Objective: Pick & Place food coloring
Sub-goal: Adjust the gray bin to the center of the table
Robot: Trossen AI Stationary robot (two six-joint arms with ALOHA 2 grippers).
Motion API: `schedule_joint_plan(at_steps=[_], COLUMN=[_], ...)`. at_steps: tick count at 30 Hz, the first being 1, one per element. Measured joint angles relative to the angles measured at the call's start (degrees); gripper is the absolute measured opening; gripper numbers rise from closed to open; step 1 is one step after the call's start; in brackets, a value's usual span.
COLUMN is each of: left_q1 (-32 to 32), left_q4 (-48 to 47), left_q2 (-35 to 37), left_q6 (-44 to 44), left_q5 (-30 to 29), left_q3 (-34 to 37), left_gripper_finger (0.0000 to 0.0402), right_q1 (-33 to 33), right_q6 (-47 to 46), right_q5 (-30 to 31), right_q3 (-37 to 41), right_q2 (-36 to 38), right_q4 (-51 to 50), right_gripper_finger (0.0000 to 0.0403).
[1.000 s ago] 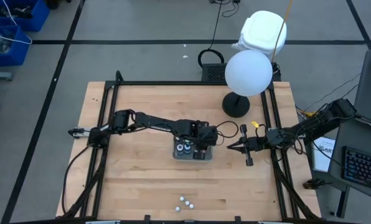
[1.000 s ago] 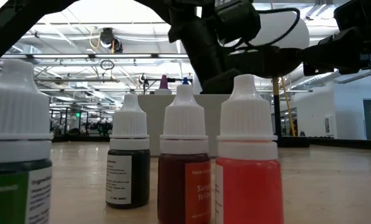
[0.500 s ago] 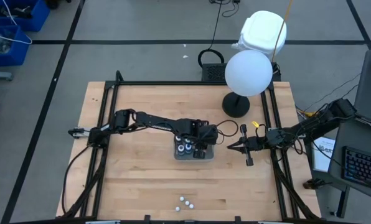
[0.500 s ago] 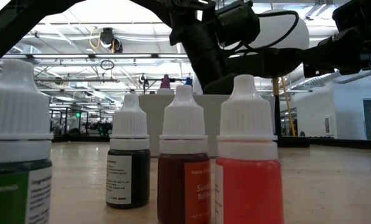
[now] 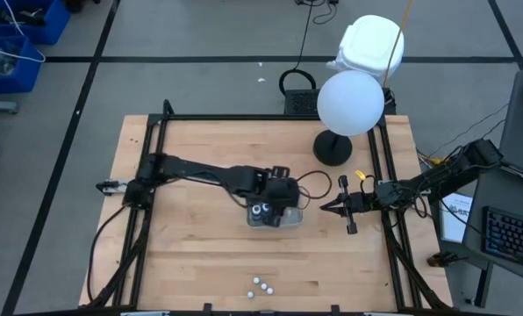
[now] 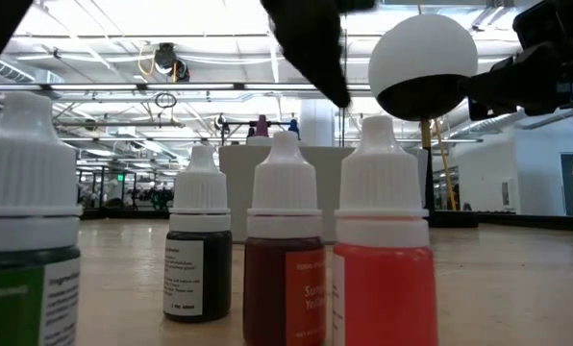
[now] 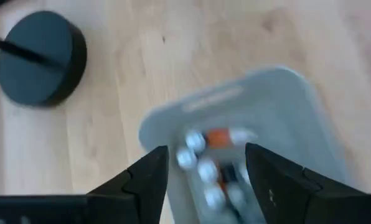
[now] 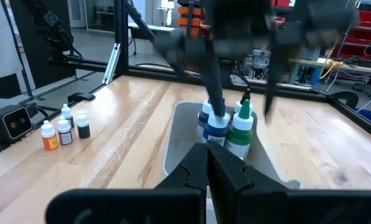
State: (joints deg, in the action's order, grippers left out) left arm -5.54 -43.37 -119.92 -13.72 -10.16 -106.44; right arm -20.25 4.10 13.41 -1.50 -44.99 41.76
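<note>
From above, the left tool (image 5: 275, 198) hangs over the clear tray (image 5: 290, 219) near the middle of the wooden tabletop (image 5: 200, 254), its fingers spread apart and holding nothing. Small bottles of food coloring (image 5: 263, 211) stand inside the tray under it. A second cluster of small white-capped bottles (image 5: 261, 285) sits well apart, near the front edge of the tabletop. The right tool (image 5: 325, 208) is held in the air just beside the tray on its right, fingers pressed together and empty. A round white lamp (image 5: 350, 102) on a black base stands at the far side of the tabletop.

At table height, four white-capped dropper bottles fill the foreground: a green one (image 6: 27, 240), a dark one (image 6: 198, 255), a brown-red one (image 6: 285, 264) and an orange-red one (image 6: 383, 259), standing side by side on the wood. A dark arm crosses overhead.

The left wrist camera looks down between its two spread fingers (image 7: 145, 177) at the tray (image 7: 285, 99), where the bottles (image 7: 201, 165) show blurred; the lamp's black base (image 7: 39, 56) lies off to one side.

The right wrist camera looks past its closed fingers (image 8: 201, 168) at the tray (image 8: 176, 140), holding upright bottles, one green (image 8: 241, 127) and one with a blue ring (image 8: 216, 121), with the left tool's fingers above them. Three small bottles (image 8: 64, 127) stand farther off on the tabletop.
</note>
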Motion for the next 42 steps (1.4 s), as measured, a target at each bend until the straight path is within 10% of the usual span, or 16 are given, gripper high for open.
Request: schedule_joint_plan(at_steps=[6,12,24,33,42], left_q1=[-4.0,-8.5,-14.9,-14.2,-14.3], left_q4=[-11.9,-6.5,35.1,53.3,60.0], left_q2=[8.1,19.7,39.5,37.5,31.4], left_q6=[5.2,16.1,33.9,34.5,36.4], left_q5=[-3.3,-6.5,-18.7,-18.1,-15.9], left_q3=[4.3,24.5,65.2,74.7,75.3], left_gripper_finger=[0.0151,0.0013,0.0004,0.0004,0.0003], right_q1=[0.0,0.0,0.8,6.9,6.8], right_q6=[0.0,-3.2,-8.0,-17.2,-23.0], right_q5=[0.0,0.0,10.4,10.4,5.8], right_q3=[0.0,0.0,0.0,-1.3,-1.3], right_q2=[0.0,0.0,0.0,-3.3,-21.9], right_q4=[-0.5,-1.3,-4.4,-11.5,-1.7], right_gripper_finger=[0.0000,0.0000,0.0000,0.0000,0.0000])
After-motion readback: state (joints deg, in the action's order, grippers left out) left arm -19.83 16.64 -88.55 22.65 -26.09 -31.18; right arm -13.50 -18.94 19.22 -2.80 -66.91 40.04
